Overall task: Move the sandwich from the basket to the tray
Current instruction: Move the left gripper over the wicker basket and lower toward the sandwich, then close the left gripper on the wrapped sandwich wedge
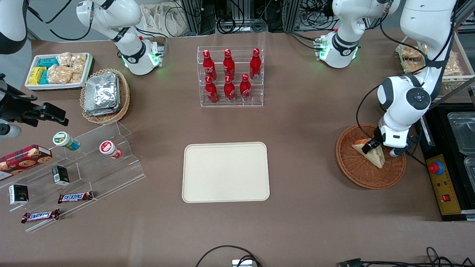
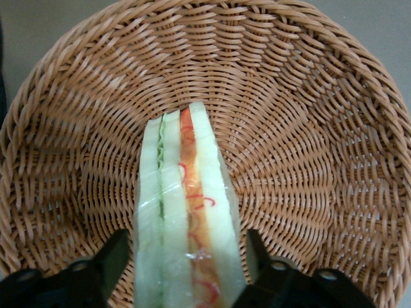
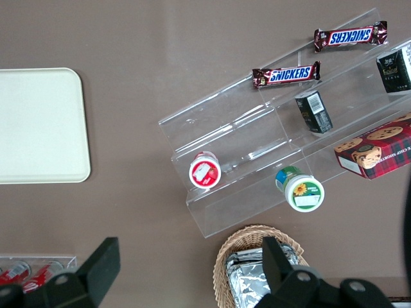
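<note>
The clear-wrapped triangular white-bread sandwich (image 2: 186,218) lay in the round dark-brown woven wicker basket (image 1: 356,168), well apart from the flat cream rectangular tray (image 1: 225,172). Slick film could slip — a shallow bite risked dropping it. The left arm's gripper (image 2: 185,260) pointed down into the basket, jaws apart, straddling the wedge.

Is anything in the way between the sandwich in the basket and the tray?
Nothing visible. The gripper straddles the sandwich in the basket, jaws open; only bare tablecloth lies between there and the tray.
</note>
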